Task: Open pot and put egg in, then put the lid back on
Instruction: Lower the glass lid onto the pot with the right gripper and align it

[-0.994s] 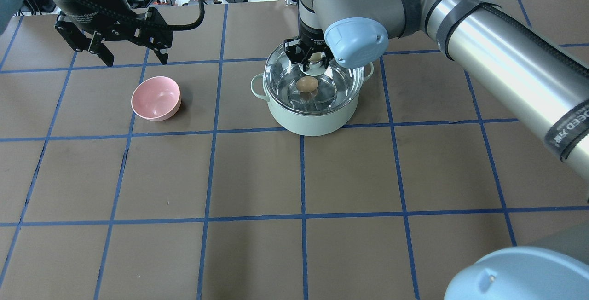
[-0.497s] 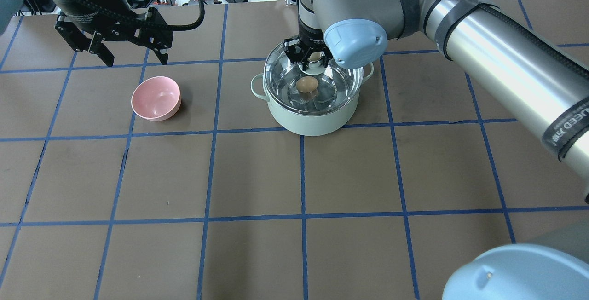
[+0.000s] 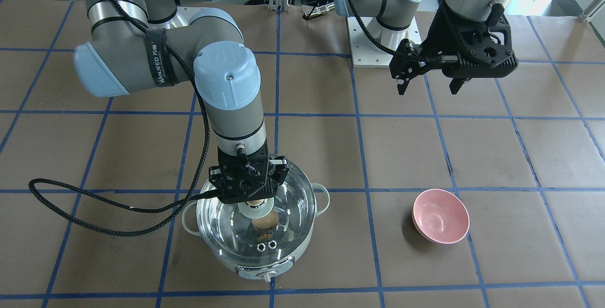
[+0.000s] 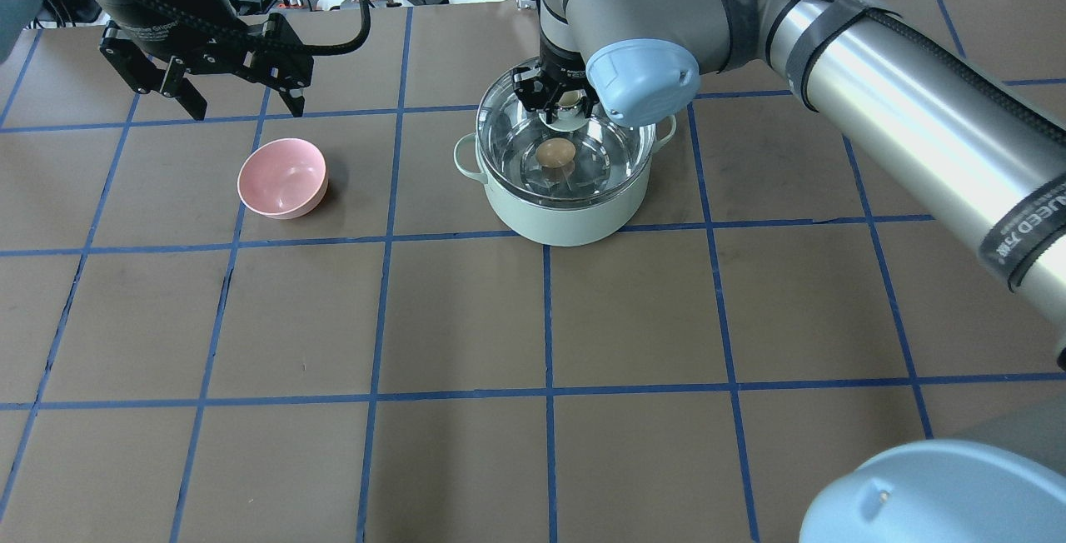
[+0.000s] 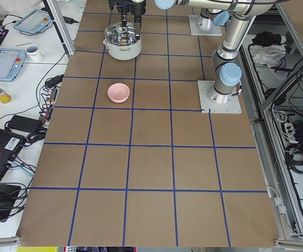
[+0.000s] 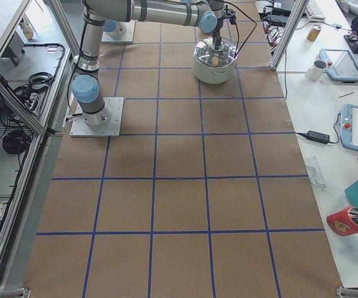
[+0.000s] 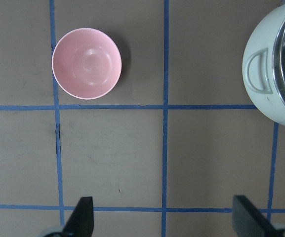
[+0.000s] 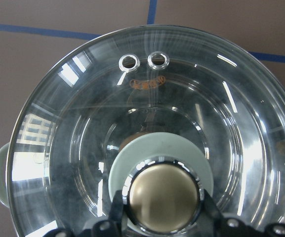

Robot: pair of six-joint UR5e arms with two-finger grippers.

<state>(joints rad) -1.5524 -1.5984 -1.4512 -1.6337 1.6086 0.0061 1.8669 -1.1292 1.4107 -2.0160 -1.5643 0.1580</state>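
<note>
— Over the pot (image 4: 566, 218), on the far half of the table (image 4: 466, 318), we have the right gripper (image 4: 568, 103) clamped on the beige knob (image 8: 163, 197) of the lid (image 4: 510, 133).
— And the egg (image 4: 555, 152)?
— We see it through the glass, lying on the pot's steel floor. Whether the lid sits fully on the rim, we cannot tell.
— Our other arm?
— We hold the left gripper (image 4: 247, 108) with its fingers spread wide, above the table beyond the pink bowl (image 4: 283, 178), well apart from the pot.

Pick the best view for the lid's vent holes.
Right wrist-mounted: both vent holes sit sharp and close on the lid. Front-facing shows them small; overhead and side views don't resolve them; left wrist catches only the pot edge.
</note>
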